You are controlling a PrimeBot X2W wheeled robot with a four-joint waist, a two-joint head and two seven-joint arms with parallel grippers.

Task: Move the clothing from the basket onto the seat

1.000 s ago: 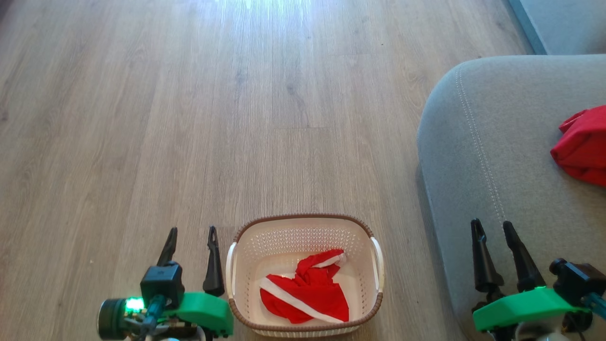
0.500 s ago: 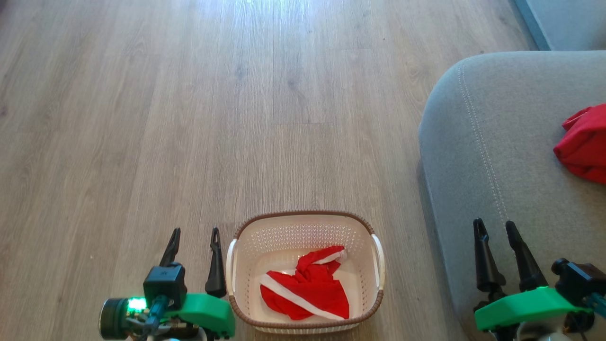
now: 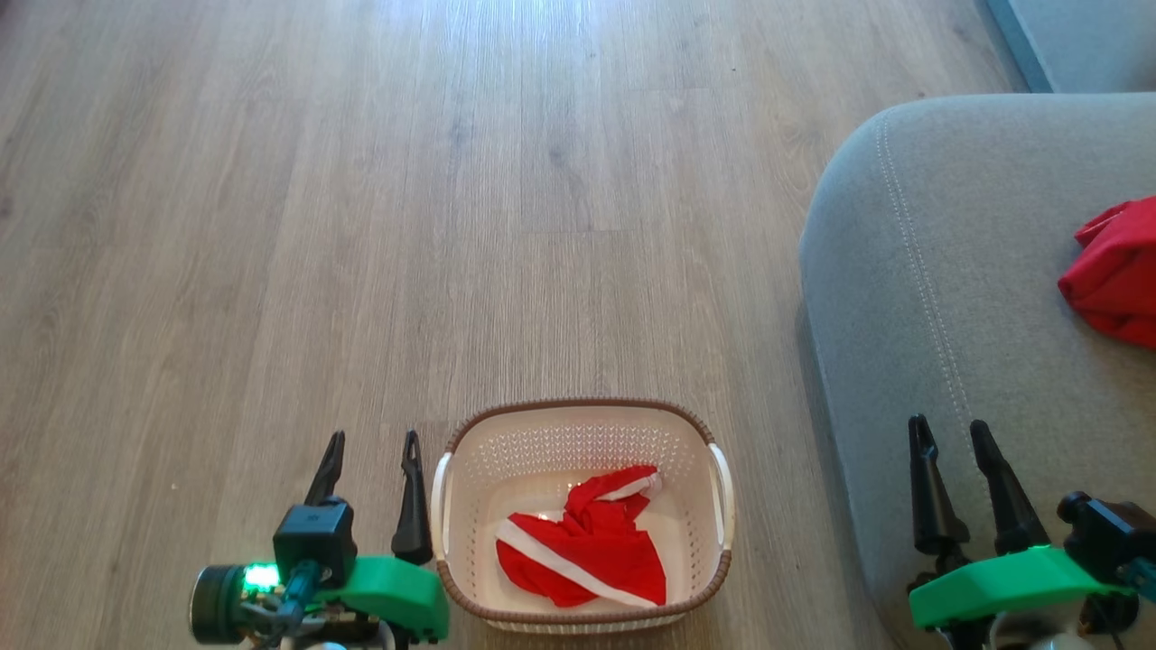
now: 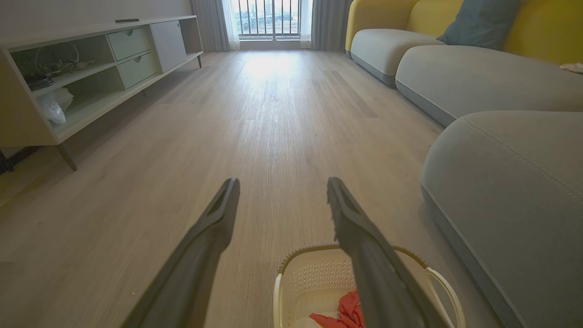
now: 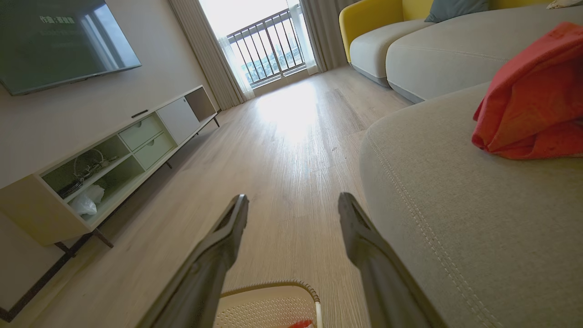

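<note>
The basket (image 3: 578, 447) stands on the floor (image 3: 361, 226) at the near middle, with one garment (image 3: 587, 555) lying in it. To its right, a little apart, is the seat (image 3: 948, 298), and a second garment (image 3: 1115, 275) lies on the seat toward its right side. The left gripper (image 3: 374, 437) is just left of the basket. The right gripper (image 3: 948, 422) is before the seat's near part. Farther off on the right runs a sofa (image 4: 455, 77), and a cabinet (image 4: 136, 68) stands along the far left.

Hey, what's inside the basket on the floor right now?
One crumpled red garment with a white stripe lies in the basket, toward its near side. Bare cream bottom shows beyond it. Anything beneath the fabric is covered.
</note>
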